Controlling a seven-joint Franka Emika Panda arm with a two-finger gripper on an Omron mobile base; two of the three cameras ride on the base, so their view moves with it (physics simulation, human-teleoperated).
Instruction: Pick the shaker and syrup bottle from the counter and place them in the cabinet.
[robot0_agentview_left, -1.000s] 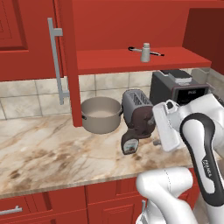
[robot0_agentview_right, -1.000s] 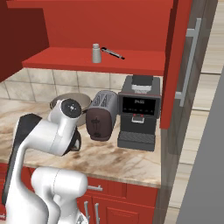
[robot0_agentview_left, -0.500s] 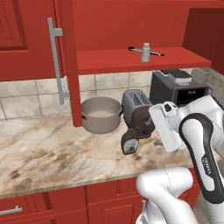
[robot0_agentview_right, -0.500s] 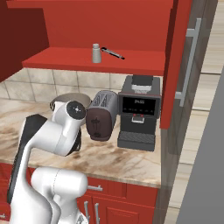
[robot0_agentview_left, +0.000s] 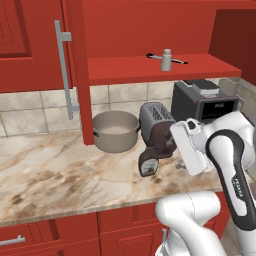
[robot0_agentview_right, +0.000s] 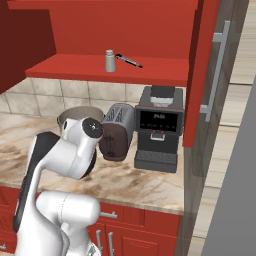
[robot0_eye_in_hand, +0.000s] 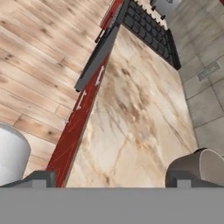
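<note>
A grey pot (robot0_agentview_left: 116, 131), a brown-and-grey toaster (robot0_agentview_left: 156, 126) and a black coffee machine (robot0_agentview_left: 205, 102) line the back of the counter (robot0_agentview_left: 55, 172), blocking the tiled wall. The syrup bottle (robot0_agentview_left: 149, 161) lies on the counter at 6 o'clock from the toaster, just beside it. The shaker (robot0_agentview_left: 166, 60) stands upright on the shelf of the cabinet (robot0_agentview_left: 200, 67), a thin dark rod (robot0_agentview_left: 155, 56) behind it; the cabinet door (robot0_agentview_left: 35, 45) stands open. Red drawers (robot0_agentview_left: 60, 235) lie below the beige marble top. The arm's white forearm bends over the counter edge, at 3 o'clock from the bottle. The gripper (robot0_eye_in_hand: 111, 178) looks along the counter towards the stove, fingers (robot0_eye_in_hand: 41, 178) spread wide, holding nothing.
</note>
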